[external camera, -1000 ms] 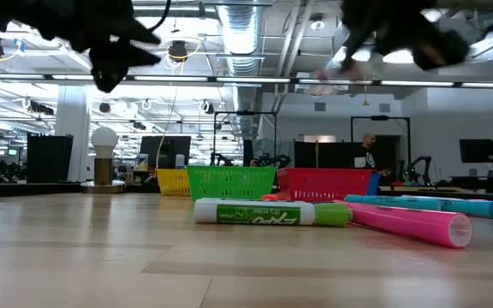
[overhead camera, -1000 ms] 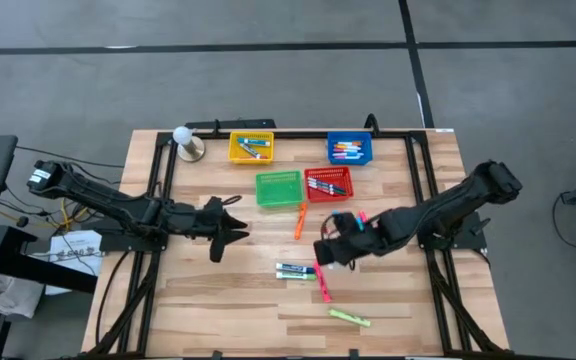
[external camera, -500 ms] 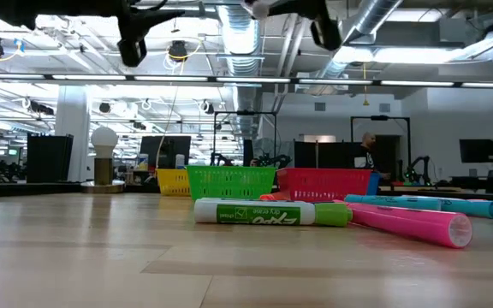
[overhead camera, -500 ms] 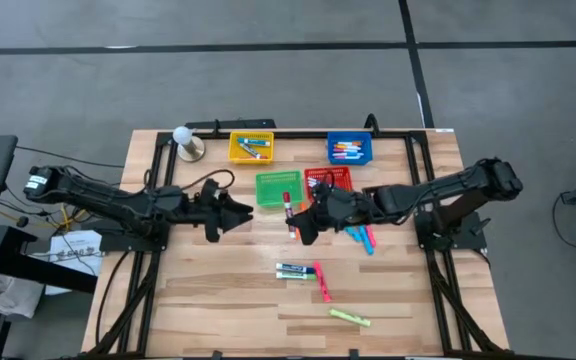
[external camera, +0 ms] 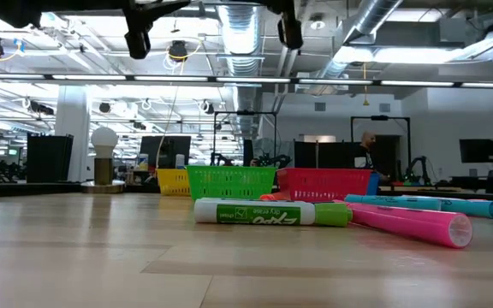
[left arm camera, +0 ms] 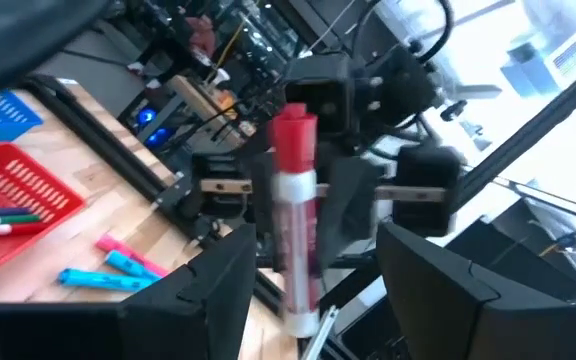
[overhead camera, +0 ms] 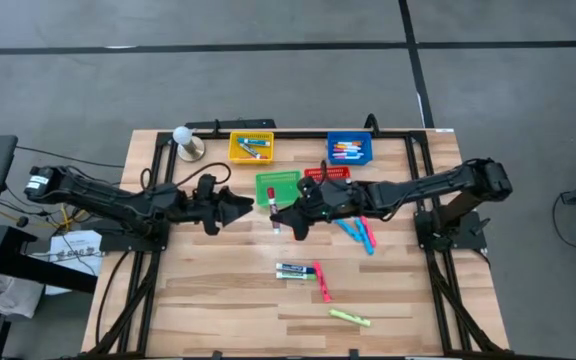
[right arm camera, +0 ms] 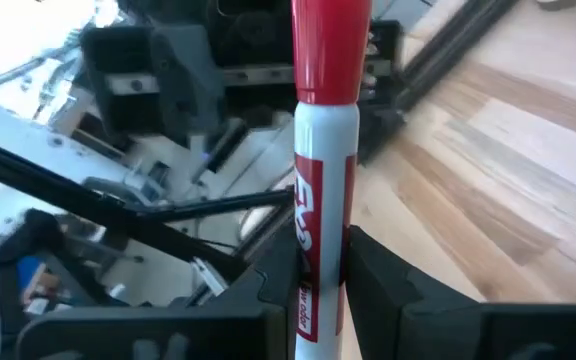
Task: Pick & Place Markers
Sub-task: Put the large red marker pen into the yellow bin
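One red-capped marker (overhead camera: 271, 207) pinched upright in right hand (overhead camera: 280, 213), carried from lower counter (overhead camera: 218, 300) to mid-air beside green basket (overhead camera: 278, 180). Left hand (overhead camera: 236, 208), raised close opposite, now half open. Handover judged imminent. Other markers lie loose on counter.

Pale wood table (overhead camera: 218, 300) (matt planks)

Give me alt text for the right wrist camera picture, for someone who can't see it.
The right gripper holds a white marker with a red cap between its dark fingers. Behind it is the left gripper, blurred, and wooden table to one side.
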